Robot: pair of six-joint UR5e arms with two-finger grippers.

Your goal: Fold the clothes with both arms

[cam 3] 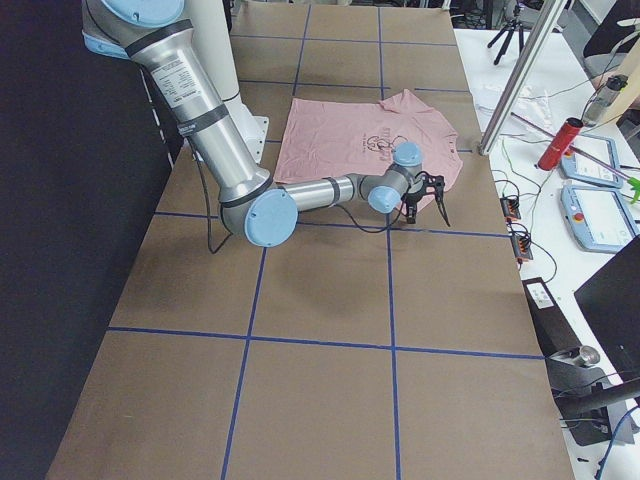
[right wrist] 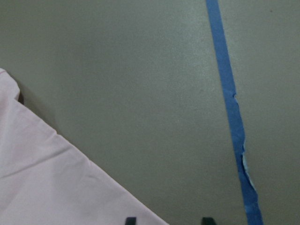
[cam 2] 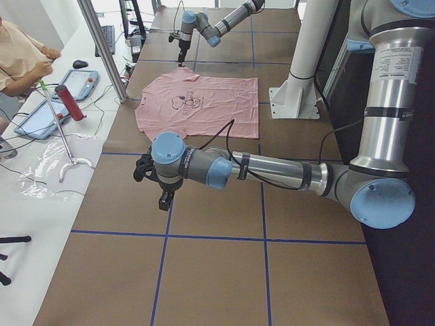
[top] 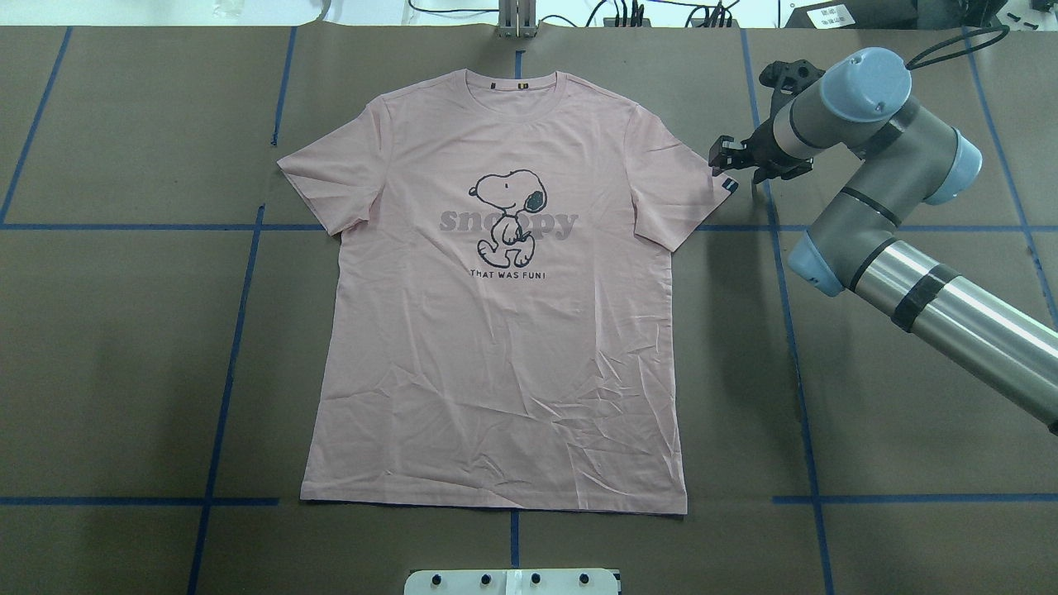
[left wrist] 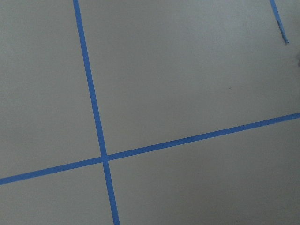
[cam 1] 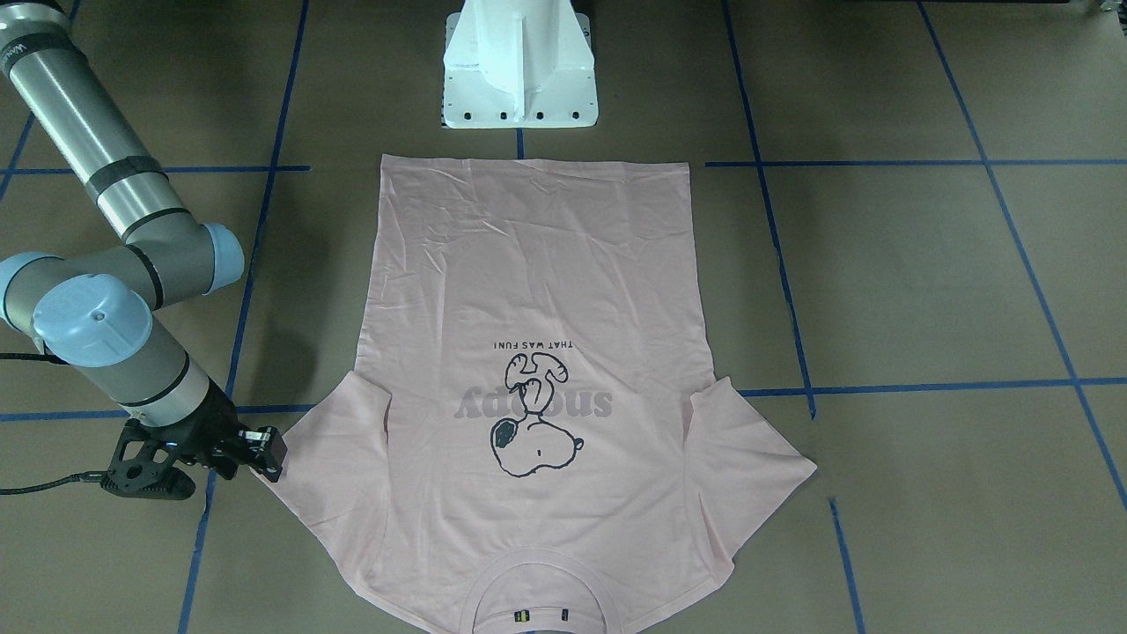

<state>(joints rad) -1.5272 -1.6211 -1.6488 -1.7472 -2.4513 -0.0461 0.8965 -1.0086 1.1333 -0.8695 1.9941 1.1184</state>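
Table [top: 124, 372] — brown surface, divided into large rectangles by blue tape lines [top: 124, 225]. One tape line is ragged at its edge in right wrist view. Pale pink T-shirt [top: 496, 372] lies flat on table, dog print [top: 506, 216] up, sleeves [top: 331, 178] spread, lower half lightly creased. Collar [top: 517, 89] at far edge; hem [top: 496, 502] near white pedestal base [cam 1: 519, 79] — apart, not touching.

Brown paper surface [top: 124, 372], gridded with blue tape [left wrist: 93, 108]. White pedestal base [cam 1: 519, 70] at its edge. White side bench [cam 2: 20, 204] carries a red bottle [cam 2: 70, 102], 2 blue-edged tablets [cam 2: 85, 81], a keyboard [cam 2: 108, 38] and a clear plastic sheet [cam 2: 47, 166]. Person in peach shirt [cam 2: 20, 58] at the bench.
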